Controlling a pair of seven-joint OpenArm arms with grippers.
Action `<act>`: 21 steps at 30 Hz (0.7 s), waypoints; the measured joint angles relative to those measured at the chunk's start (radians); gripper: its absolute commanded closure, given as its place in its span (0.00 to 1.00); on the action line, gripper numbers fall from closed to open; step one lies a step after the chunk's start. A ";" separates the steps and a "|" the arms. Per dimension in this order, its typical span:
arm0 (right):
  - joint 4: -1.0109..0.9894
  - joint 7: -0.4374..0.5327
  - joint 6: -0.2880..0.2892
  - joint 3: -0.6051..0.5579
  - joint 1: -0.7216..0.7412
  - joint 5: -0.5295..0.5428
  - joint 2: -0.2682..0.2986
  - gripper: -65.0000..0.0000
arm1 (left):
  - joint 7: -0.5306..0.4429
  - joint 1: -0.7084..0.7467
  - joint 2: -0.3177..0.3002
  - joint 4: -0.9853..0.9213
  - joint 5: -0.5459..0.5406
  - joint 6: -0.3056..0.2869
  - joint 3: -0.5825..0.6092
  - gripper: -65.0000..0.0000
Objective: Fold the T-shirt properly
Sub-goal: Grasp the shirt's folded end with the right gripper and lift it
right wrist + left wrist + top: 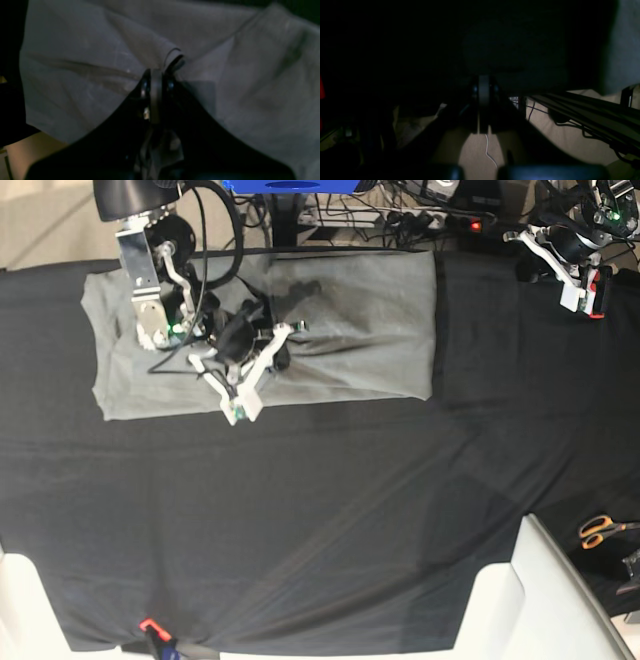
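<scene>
Clenched on the T-shirt (330, 330) near its middle: right gripper (240, 412) (left gripper (483, 100) shut, well apart); long axis runs sideways.

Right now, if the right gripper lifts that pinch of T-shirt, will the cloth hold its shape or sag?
Probably sag: the grey T-shirt already creases around the shut right gripper. It looks thin and light, so only nearby fabric should rise. Folded layers may slide apart on the black table cloth.

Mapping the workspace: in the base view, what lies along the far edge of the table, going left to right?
T-shirt with the right end effector on it → bare black table cloth → left end effector.
</scene>
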 measured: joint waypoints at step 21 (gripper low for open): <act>0.321 -0.013 0.012 0.093 -0.124 0.010 0.068 0.37 | 0.000 0.000 0.002 0.000 0.000 0.000 0.000 1.00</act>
